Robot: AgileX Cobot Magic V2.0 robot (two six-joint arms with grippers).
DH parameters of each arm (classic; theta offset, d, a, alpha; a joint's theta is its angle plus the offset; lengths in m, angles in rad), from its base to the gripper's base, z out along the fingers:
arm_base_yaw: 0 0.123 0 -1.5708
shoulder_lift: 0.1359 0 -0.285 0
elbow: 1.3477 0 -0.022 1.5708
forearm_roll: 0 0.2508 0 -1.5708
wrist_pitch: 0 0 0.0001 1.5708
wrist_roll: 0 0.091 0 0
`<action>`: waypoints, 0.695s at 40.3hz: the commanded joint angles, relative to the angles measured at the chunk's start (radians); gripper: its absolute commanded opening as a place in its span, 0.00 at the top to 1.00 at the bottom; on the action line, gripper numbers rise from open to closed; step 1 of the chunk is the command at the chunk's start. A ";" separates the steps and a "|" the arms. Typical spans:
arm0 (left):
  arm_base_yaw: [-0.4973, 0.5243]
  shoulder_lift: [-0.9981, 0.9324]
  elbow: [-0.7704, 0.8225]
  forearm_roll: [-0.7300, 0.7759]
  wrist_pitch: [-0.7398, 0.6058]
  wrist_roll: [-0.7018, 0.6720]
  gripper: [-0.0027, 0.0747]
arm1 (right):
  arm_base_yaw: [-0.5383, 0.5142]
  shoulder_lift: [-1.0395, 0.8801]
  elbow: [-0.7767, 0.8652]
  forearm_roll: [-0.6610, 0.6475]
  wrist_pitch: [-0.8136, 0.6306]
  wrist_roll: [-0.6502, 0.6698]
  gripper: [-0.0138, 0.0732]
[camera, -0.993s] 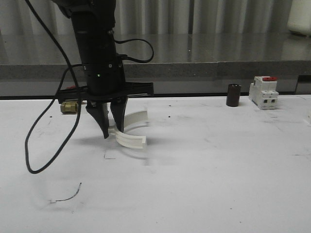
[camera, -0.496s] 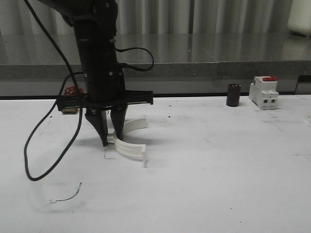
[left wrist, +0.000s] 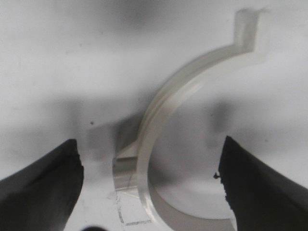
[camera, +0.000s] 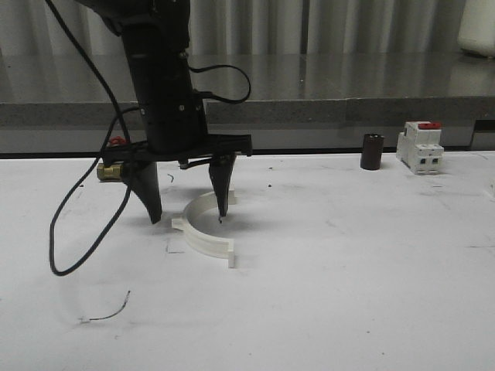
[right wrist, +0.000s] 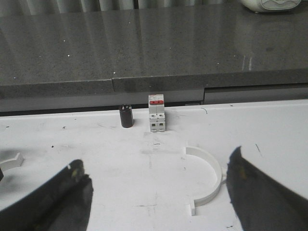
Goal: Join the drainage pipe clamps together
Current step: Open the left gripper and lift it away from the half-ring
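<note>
One white drainage pipe clamp (camera: 203, 241) lies flat on the white table just below my left gripper (camera: 186, 209). That gripper is open, with one black finger on each side of the arc and touching nothing. In the left wrist view the same half-ring (left wrist: 168, 96) curves between the spread fingers of the left gripper (left wrist: 149, 140). A second white clamp (right wrist: 210, 179) lies flat in the right wrist view, just inside the right-hand finger (right wrist: 260, 197). My right gripper (right wrist: 156, 158) is open and empty above the table.
A brass valve (camera: 112, 170) sits behind the left arm. A dark cylinder (camera: 372, 151) and a white circuit breaker with a red top (camera: 420, 147) stand at the back right by the grey ledge. A loose black cable (camera: 62, 247) hangs left of the arm.
My left gripper held the clamp tilted, lowered it to the table, then opened. The clamp now lies flat and free between the spread fingers.
</note>
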 commanded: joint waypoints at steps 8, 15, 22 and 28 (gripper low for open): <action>-0.006 -0.213 -0.051 0.101 0.001 0.132 0.29 | 0.004 0.017 -0.035 -0.008 -0.078 -0.004 0.16; -0.002 -0.296 -0.051 0.133 0.008 0.179 0.66 | 0.004 0.017 -0.035 -0.008 -0.078 -0.004 0.16; 0.032 -0.372 -0.038 0.170 -0.005 0.177 0.99 | 0.004 0.017 -0.035 -0.008 -0.078 -0.004 0.16; 0.088 -0.455 0.046 0.177 -0.051 0.179 0.99 | 0.004 0.017 -0.035 -0.008 -0.078 -0.004 0.16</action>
